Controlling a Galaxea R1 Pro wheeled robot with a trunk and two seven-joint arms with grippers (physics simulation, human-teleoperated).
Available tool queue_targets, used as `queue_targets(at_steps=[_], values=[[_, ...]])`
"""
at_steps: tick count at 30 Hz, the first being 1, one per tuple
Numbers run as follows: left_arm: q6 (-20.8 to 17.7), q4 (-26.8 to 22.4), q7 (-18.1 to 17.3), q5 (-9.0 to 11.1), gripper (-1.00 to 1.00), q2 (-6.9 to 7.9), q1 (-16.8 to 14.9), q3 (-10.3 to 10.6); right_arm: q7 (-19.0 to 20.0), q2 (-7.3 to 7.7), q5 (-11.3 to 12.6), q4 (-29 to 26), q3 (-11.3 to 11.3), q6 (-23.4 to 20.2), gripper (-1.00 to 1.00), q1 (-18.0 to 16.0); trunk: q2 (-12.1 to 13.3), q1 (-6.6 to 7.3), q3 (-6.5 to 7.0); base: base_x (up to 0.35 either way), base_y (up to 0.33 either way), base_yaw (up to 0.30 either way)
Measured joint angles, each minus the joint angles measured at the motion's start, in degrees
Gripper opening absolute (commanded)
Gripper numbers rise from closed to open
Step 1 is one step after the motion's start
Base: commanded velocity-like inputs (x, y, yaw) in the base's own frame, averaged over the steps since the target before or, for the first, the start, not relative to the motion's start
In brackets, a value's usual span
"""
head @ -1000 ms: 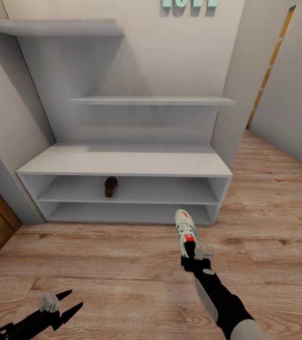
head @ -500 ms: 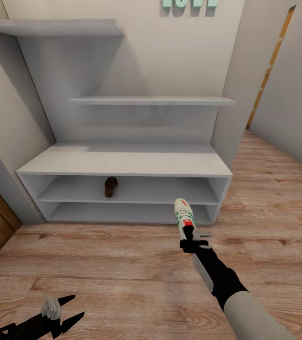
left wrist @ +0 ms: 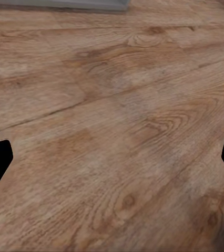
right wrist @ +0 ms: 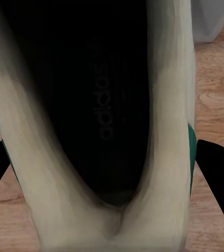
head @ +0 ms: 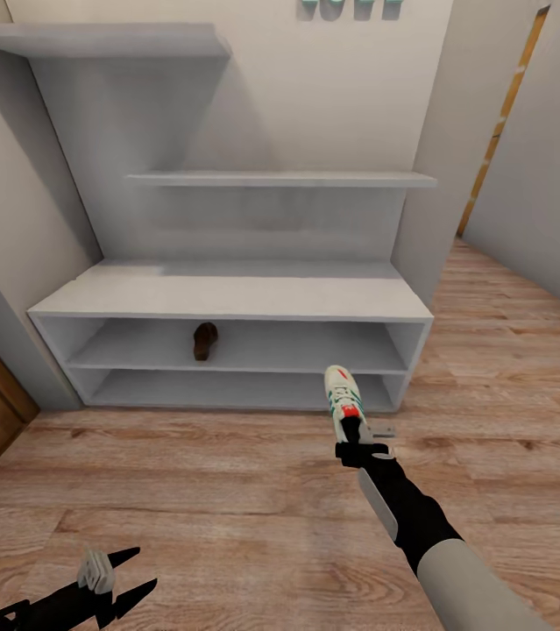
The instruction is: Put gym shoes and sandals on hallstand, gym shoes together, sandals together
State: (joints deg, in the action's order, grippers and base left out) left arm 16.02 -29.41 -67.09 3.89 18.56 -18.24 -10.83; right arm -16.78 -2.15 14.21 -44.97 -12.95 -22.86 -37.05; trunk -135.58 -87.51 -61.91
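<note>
light: even, bright | shadows: soft under shelves | blur: right wrist close-up

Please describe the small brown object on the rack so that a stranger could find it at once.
Start at the wide pale-grey hallstand against the wall. Under its bench top, on the upper open shelf, left of centre, lies one brown sandal. It is dark, unlike the white gym shoe in the right gripper.
</note>
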Motion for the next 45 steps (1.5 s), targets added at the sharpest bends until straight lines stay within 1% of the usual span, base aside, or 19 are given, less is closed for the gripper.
queue_targets(at_steps=[8, 18, 20, 23, 25, 27, 31, 34, 45], values=[[0.0, 0.0, 0.0, 0.0, 1.0, 0.0, 0.0, 0.0, 0.0, 0.0, 0.0, 0.0, 0.0, 0.0, -1.0, 0.0, -3.2, -1.76, -1.94, 0.0, 0.0, 0.116], [-0.2, 0.0, 0.0, -0.1, 1.0, 0.14, 0.0, -0.2, -0.1, -0.04, 0.0, -0.1, 0.0, 0.1, -1.0, 0.0, -3.2, -1.76, -2.51, 0.0, 0.0, 0.081], [-0.2, 0.0, 0.1, -0.1, 1.0, 0.12, 0.0, -0.2, -0.1, -0.02, 0.0, -0.1, 0.5, 0.1, -1.0, 0.0, -3.2, -1.76, -2.55, 0.0, 0.0, -0.063], [-0.1, 0.0, 0.1, -0.2, 1.0, 0.09, 0.0, -0.1, 0.0, 0.0, -0.1, -0.2, 3.6, 0.1, -1.0, 0.0, -3.2, -1.76, -2.7, 0.0, 0.0, -0.135], [-0.1, 0.0, 0.1, -0.2, 1.0, 0.07, 0.0, -0.1, 0.0, -0.01, 0.0, -0.2, 5.1, 0.1, -1.0, 0.0, -3.2, -1.76, -2.82, 0.0, 0.0, -0.163], [-0.1, 0.0, 0.1, -0.2, 1.0, 0.06, 0.0, -0.1, 0.0, 0.0, 0.0, -0.2, 5.9, 0.1, -1.0, 0.0, -3.2, -1.76, -2.95, 0.0, 0.0, -0.124], [-0.1, 0.0, 0.1, -0.2, 1.0, -0.01, 0.0, -0.1, 0.0, -0.07, 0.0, -0.1, 6.5, 0.1, -1.0, 0.0, -3.2, -1.76, -3.05, 0.017, 0.0, -0.038], [-0.1, 0.0, 0.1, -0.2, 1.0, -0.04, 0.0, -0.1, 0.0, -0.08, 0.0, -0.1, 6.6, 0.1, -1.0, 0.0, -3.2, -1.75, -3.06, 0.118, 0.0, -0.009], [0.0, 0.0, 0.2, -0.2, 1.0, -0.18, 0.0, -0.1, 0.0, -0.14, 0.0, -0.1, 6.7, 0.1, -1.0, 0.0, -3.2, -1.73, -3.07, 0.311, 0.0, -0.001]])
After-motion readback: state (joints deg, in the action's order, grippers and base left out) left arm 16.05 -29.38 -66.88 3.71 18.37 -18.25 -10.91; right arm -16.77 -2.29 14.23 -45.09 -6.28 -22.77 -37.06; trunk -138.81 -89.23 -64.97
